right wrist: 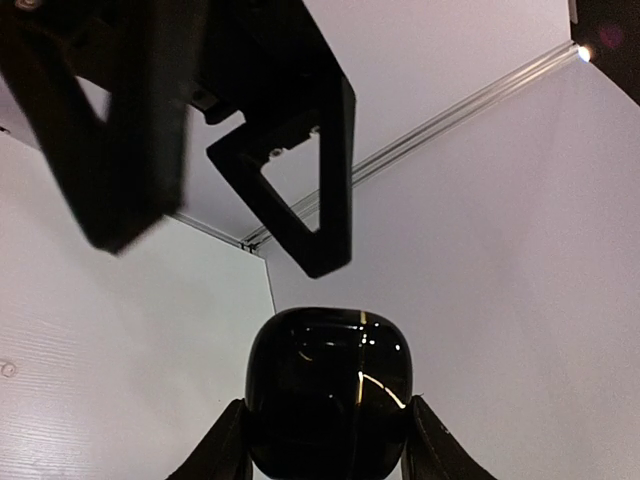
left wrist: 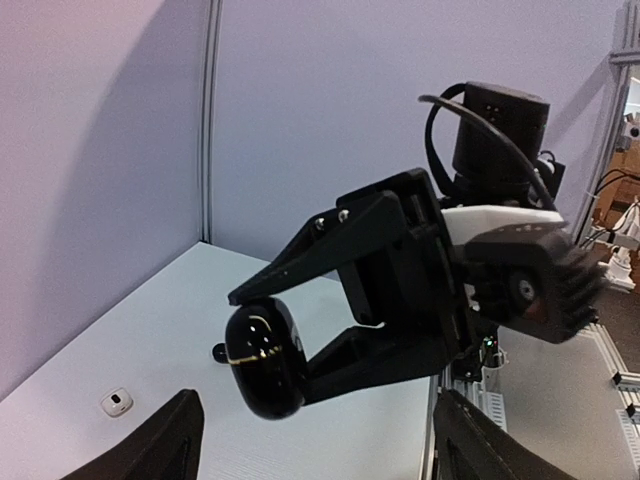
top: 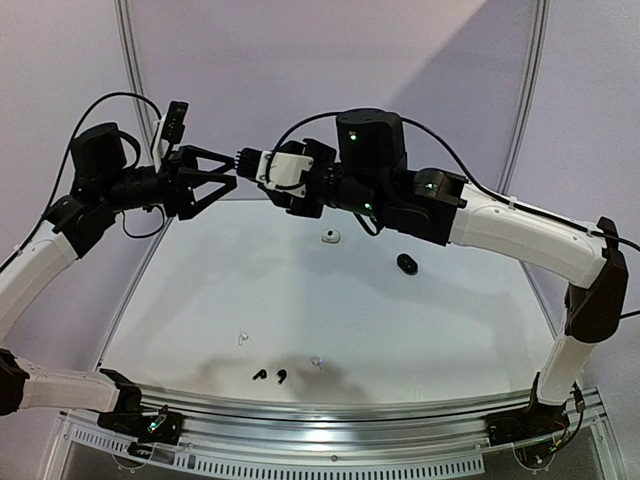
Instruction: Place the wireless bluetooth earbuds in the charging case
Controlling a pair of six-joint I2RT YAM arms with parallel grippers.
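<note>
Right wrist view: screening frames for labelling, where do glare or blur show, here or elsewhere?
Right wrist view: the glossy black rounded charging case in the right gripper carries bright streak reflections; one finger of the open left gripper is blurred. Left wrist view: the case is sharp, with small highlights.

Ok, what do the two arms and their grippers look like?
Both the left arm and right arm have white shells between black joints, with black cables looping off them and small green lights at several joints. The left gripper and right gripper are black, with triangular fingers tapering to the tips.
</note>
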